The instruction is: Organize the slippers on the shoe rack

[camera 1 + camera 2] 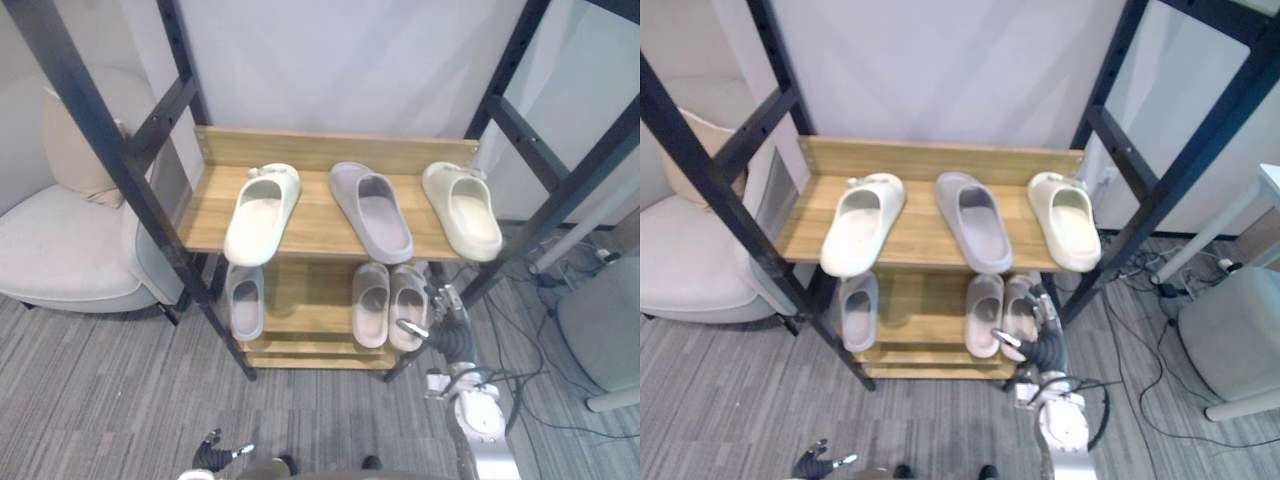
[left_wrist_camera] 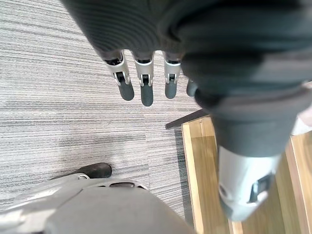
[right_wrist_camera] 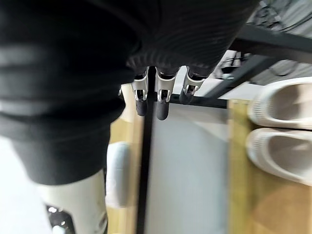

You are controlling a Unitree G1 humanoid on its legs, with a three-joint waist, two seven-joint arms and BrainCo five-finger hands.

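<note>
The right hand (image 1: pixel 1045 345) hangs open and empty just beside the pair (image 1: pixel 388 305) on the lower shelf (image 1: pixel 305 295). The left hand (image 2: pixel 146 90) is open, low. On top, a grey slipper (image 1: pixel 372 210) splits the cream slippers (image 1: pixel 262 212); its likely mate (image 1: pixel 245 300) lies below. Best to grip it by the strap and lift it clear.

Shoe rack (image 1: pixel 330 150): honey-toned wood-grain shelves on a black metal frame. Slippers: left cream slipper (image 1: pixel 262 212), mauve-grey slipper (image 1: pixel 372 210) and right cream slipper (image 1: pixel 462 209) on the upper shelf, pale grey slipper (image 1: pixel 244 300) and pinkish-beige pair (image 1: pixel 371 304) on the lower shelf. Surrounds: carpet floor (image 1: pixel 100 400) grey with fine darker streaks, armchair (image 1: pixel 60 250) off-white with a tan cushion (image 1: pixel 70 150), wall panel (image 1: pixel 340 60) white; right hand (image 1: pixel 447 325) silver under a black ribbed cover, its fingers (image 3: pixel 162 105) dark-tipped.
</note>
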